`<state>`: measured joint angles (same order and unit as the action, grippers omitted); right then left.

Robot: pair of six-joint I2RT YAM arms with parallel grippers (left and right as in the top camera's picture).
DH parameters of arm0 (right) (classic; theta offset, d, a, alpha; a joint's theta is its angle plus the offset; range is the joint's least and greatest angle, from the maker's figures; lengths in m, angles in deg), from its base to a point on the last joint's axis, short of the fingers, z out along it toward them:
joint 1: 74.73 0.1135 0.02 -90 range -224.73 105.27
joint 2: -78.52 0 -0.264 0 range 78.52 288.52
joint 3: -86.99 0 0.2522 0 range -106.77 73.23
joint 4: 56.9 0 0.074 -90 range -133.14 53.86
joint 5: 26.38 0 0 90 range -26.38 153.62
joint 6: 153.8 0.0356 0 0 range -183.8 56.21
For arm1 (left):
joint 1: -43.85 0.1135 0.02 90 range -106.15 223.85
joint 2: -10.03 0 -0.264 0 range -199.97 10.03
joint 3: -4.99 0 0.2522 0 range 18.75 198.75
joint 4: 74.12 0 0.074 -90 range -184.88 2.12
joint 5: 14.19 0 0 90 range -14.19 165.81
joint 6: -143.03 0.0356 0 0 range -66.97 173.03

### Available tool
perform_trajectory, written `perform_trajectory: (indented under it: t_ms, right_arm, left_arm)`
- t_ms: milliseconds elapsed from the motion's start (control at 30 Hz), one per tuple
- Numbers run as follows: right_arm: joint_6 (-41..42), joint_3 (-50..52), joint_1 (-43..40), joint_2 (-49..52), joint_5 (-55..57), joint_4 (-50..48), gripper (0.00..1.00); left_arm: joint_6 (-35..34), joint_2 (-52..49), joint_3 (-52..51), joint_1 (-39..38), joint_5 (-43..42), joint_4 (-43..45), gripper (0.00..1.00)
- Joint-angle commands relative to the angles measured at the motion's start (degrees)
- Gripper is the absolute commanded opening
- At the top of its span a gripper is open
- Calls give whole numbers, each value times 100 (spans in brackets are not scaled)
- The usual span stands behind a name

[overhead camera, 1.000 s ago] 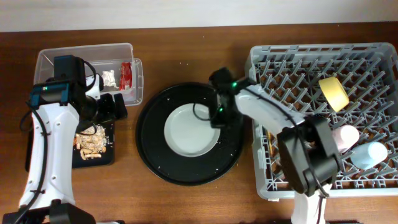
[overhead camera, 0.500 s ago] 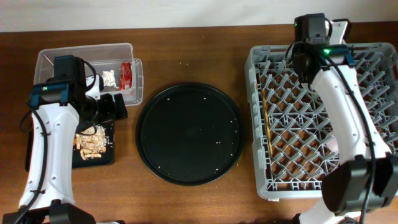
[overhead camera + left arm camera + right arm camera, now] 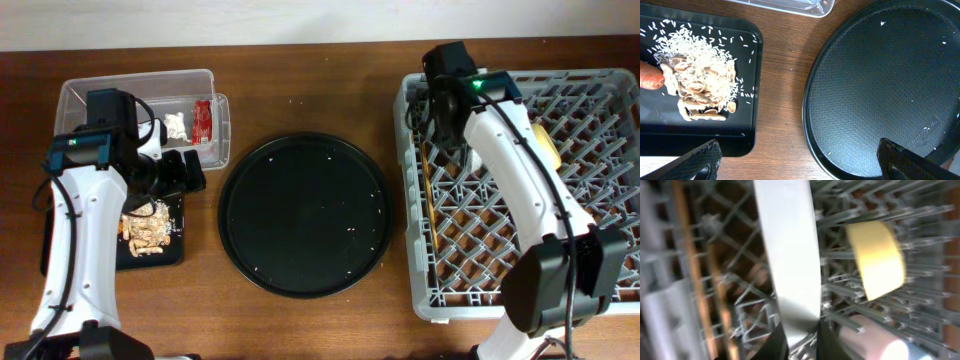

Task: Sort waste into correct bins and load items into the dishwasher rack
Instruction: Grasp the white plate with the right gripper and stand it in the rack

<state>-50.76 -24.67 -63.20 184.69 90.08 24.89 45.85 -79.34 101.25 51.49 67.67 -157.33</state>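
My right gripper (image 3: 805,342) is just opening to let go of the pale round plate (image 3: 787,255), held edge-on among the pegs of the grey dishwasher rack (image 3: 600,90) near its rear left; from overhead the arm (image 3: 447,100) hides the plate. The yellow bowl (image 3: 875,260) and pink cup (image 3: 870,335) lie in the rack beside it. Wooden chopsticks (image 3: 430,205) lie along the rack's left side. My left gripper (image 3: 800,165) is open and empty above bare table. The clear tub (image 3: 90,95) holds the red wrapper (image 3: 205,120) and white tissue (image 3: 177,125). The shallow black tray (image 3: 747,135) holds food scraps with rice (image 3: 702,90) and the orange stick (image 3: 650,80).
The large round black tray (image 3: 303,213) lies mid-table, bare but for a few crumbs, between the bins and the rack. The blue cup is hidden under my right arm.
One second ago the right gripper was at the plate on the round tray. The plate has left that tray and now stands in the rack, just being released. The left arm has not moved.
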Motion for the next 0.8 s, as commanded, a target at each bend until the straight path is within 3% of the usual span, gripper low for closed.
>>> perform_trajectory:
  t_ms: [0,100,133,200,267,300,367,433,567,667,767]
  right_arm:
    - [-15,33,160,-291,-1405,-26,26]
    - [-11,33,136,-907,-1408,66,37]
    - [-11,33,17,-1178,-1609,70,46]
    - [-367,33,-658,-1445,-3209,76,85]
    - [-1147,35,-964,-1335,-4347,249,96]
    - [-1244,35,-964,-1305,-4330,404,100]
    - [-1239,35,-968,-1298,-4103,688,98]
    - [-1239,63,-968,-1300,-3947,1147,98]
    - [-1241,472,-968,-1392,-3823,1563,98]
    - [-1233,1978,-968,-2111,-3823,894,98]
    - [-1196,2933,-968,-3126,-3823,367,98]
  left_arm:
    - [-11,46,70,31,-63,-4,99]
    - [-11,46,70,31,-155,22,99]
    - [-11,46,70,26,-173,98,99]
    - [-7,46,70,-232,-275,540,99]
    - [-4,9,70,-850,-188,1246,99]
    - [-4,-35,70,-1060,-13,1333,99]
    - [13,-184,70,-1346,184,990,99]
    - [420,-350,70,-1384,295,76,99]
    - [411,-348,70,-1381,562,-1185,99]
    - [330,-227,-122,-1384,542,-1344,99]
    - [243,415,-772,-1381,542,-861,99]
